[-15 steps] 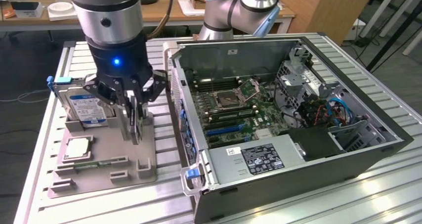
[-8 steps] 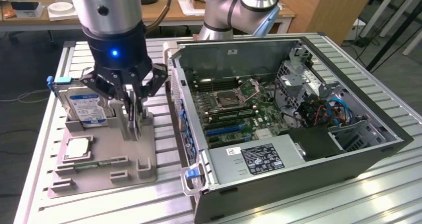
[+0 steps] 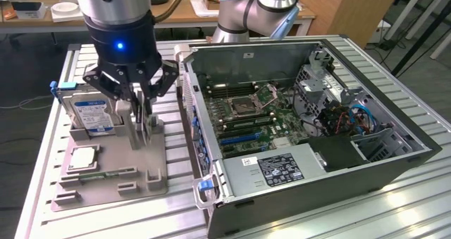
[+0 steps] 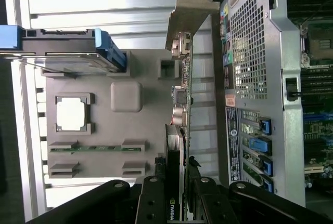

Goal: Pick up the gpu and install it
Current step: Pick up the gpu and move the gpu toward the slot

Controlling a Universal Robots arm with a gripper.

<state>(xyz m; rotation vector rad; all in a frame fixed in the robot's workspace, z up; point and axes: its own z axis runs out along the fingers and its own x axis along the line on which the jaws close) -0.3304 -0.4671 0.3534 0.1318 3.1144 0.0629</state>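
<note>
Hard drive (image 3: pixel 92 115): upright in grey tray (image 3: pixel 105 183), just beside pincer, exterior view's left. Pincer (image 3: pixel 143 112): above tray, jaws part-closed, clamping gpu (image 3: pixel 147 127) on both faces. gpu upright on edge, bracket end farthest from pincer. Open computer case (image 3: pixel 317 197): near pincer, exterior view's right.

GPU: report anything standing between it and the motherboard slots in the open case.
The gpu hangs upright above the gray tray, tool closed on it. The case's near side wall rises between tray and motherboard; the case is open above.
</note>
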